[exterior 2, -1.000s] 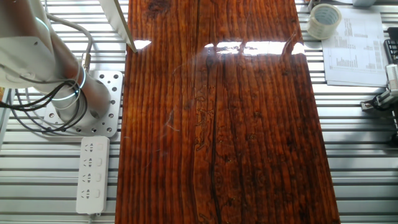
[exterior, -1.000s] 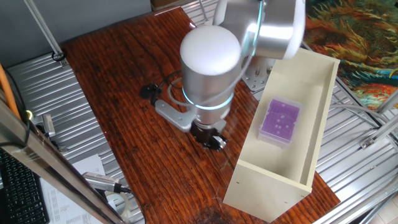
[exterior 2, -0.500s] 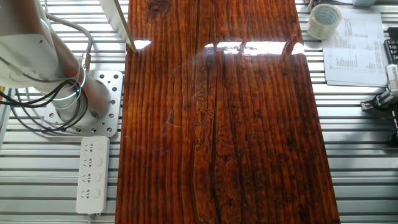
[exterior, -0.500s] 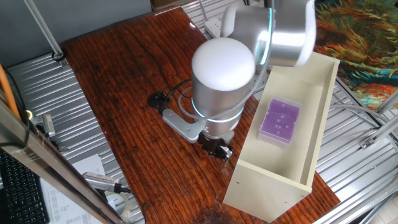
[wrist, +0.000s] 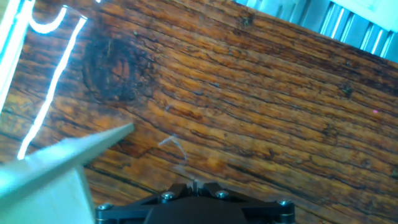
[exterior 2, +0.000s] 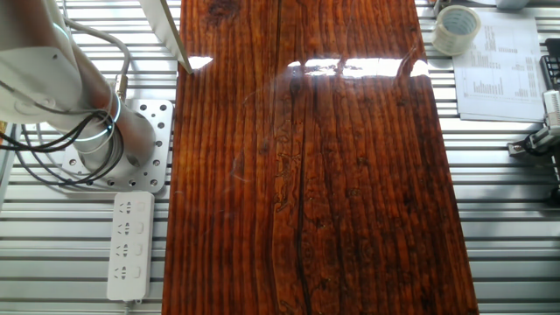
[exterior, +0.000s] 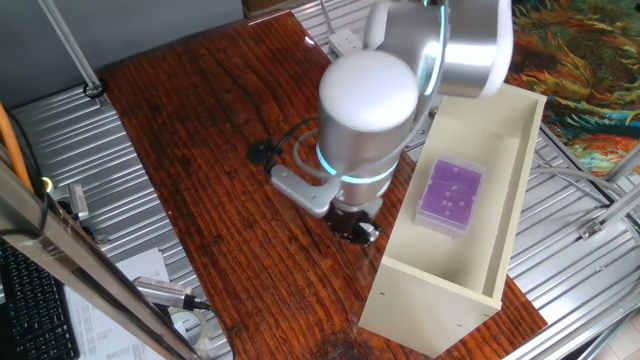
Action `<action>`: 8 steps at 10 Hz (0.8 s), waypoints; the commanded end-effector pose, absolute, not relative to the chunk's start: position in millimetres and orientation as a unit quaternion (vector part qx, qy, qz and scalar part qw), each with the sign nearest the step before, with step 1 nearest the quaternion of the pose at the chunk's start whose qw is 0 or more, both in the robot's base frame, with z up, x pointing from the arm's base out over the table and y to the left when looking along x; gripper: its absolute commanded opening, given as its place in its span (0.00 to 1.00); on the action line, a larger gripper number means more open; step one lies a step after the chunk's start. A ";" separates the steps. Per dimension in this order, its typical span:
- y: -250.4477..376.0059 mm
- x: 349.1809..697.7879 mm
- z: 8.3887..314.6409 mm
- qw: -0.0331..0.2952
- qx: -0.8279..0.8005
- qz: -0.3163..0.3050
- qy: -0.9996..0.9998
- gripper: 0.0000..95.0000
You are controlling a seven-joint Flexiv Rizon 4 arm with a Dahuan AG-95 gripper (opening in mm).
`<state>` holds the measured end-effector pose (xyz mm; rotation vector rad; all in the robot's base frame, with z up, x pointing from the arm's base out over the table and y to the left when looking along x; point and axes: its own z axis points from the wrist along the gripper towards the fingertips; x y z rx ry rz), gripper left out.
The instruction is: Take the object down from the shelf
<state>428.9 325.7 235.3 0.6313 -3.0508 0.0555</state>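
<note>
Dark reddish wood grain fills most of the fixed view that shows the arm, and the surface (exterior: 200, 150) takes up the left and middle of the frame with nothing from the task on it. Moving right, the big silver arm hangs over the centre, with the end effector (exterior: 352, 226) poking out underneath it, high over the wood and just beside the shelf's near wall. Its jaws are shut, and the hand view shows them with the black base of the hand plus wood and a pale corner of the shelf (wrist: 43, 177) at lower left.

Further right, the cream shelf (exterior: 500, 170) lies as a long open box, and the purple box (exterior: 450, 196) sits flat inside it, roughly mid-length, well apart from the end effector.

My read: this is the approach step, nothing grabbed yet. Next move probably needs the hand to clear the shelf's wall, line up over the purple box, and come down with the jaws spread enough to straddle its short sides.

The other fixed view just shows bare wood and the arm's base at upper left.
</note>
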 end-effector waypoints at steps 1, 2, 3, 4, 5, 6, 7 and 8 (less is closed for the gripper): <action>329.6 424.7 240.8 0.015 0.208 0.017 -0.978 0.00; 329.6 424.7 240.8 0.015 0.205 0.017 -0.978 0.00; 329.6 424.7 240.8 0.013 0.204 0.020 -0.979 0.00; 329.6 424.7 240.8 -0.007 0.223 0.033 -0.974 0.00; 329.6 424.7 240.8 -0.013 0.231 0.029 -0.972 0.00; 329.6 424.7 240.8 -0.007 0.239 0.022 -0.971 0.00; 329.6 424.7 240.8 -0.007 0.241 0.014 -0.970 0.00; 329.6 423.3 242.4 -0.010 0.245 -0.002 -0.969 0.00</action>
